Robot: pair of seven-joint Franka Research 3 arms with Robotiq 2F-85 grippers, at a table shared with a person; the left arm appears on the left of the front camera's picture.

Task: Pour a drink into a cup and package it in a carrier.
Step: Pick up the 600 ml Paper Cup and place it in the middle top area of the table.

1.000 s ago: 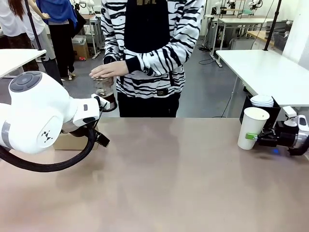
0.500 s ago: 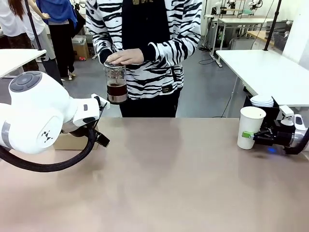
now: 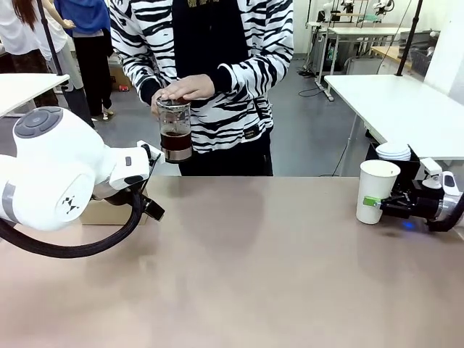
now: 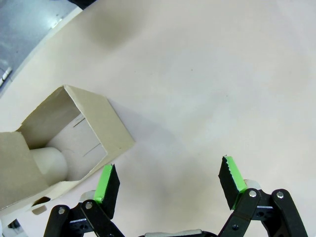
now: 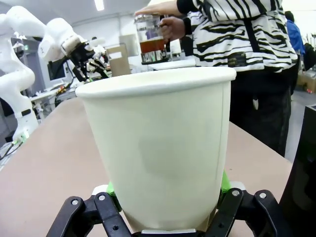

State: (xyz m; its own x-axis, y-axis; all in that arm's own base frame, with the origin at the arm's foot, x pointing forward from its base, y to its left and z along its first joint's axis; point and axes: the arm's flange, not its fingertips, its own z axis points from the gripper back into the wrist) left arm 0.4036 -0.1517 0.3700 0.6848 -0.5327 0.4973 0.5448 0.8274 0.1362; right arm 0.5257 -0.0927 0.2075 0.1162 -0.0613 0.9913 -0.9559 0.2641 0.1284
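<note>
Clamping the cup (image 3: 378, 190) at far right, right gripper (image 3: 374, 203) is holding it; left gripper (image 4: 169, 173) is hovering wide open beside carrier (image 4: 94, 128).

The front camera is facing across the smooth beige table (image 3: 246, 275) toward the person (image 3: 217, 72); the left wrist camera is looking down onto it, the right sitting close behind the tall white paper cup (image 5: 158, 148).

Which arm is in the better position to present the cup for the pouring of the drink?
The right. The right gripper is shut on the cup, which is upright and lidless at the table's right side. The left gripper hangs open near the carrier, holding nothing, far from the cup.
</note>
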